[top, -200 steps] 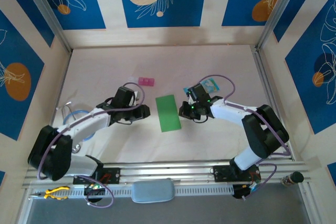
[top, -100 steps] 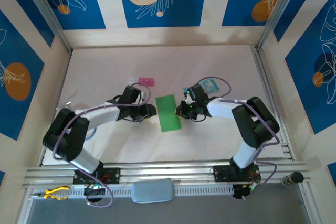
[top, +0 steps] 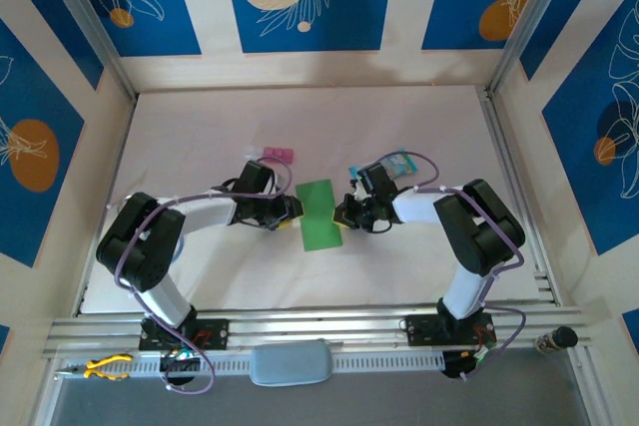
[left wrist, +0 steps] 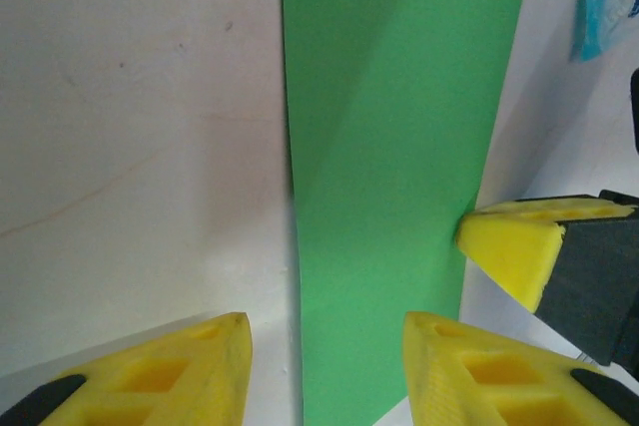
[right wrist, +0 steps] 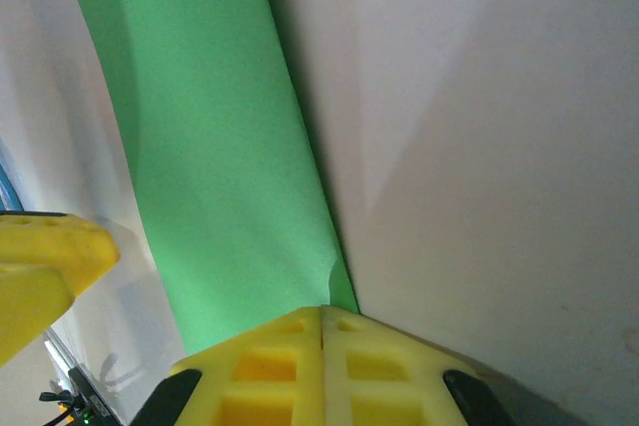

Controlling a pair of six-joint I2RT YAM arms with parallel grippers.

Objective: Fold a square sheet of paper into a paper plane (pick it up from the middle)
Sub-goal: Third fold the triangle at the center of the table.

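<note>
The square sheet of paper (top: pixel 319 214) lies flat on the white table as a bright green upright rectangle, folded narrower. My left gripper (top: pixel 291 212) is at its left edge. In the left wrist view its yellow fingers (left wrist: pixel 170 376) stand apart over that edge of the paper (left wrist: pixel 399 147), so the left gripper (left wrist: pixel 324 371) is open and holds nothing. My right gripper (top: pixel 344 214) is at the paper's right edge. In the right wrist view the right gripper (right wrist: pixel 324 331) is shut, its tip down on the rim of the paper (right wrist: pixel 210 147).
A small pink block (top: pixel 279 155) lies behind the paper on the left, and a pale blue printed packet (top: pixel 397 163) behind on the right. Wooden walls ring the table. A metal rail (top: pixel 319 324) runs along the near edge.
Both arms have closed in on the paper: the left gripper moved right to its left edge, the right gripper left onto its right edge. The paper has stayed put.
</note>
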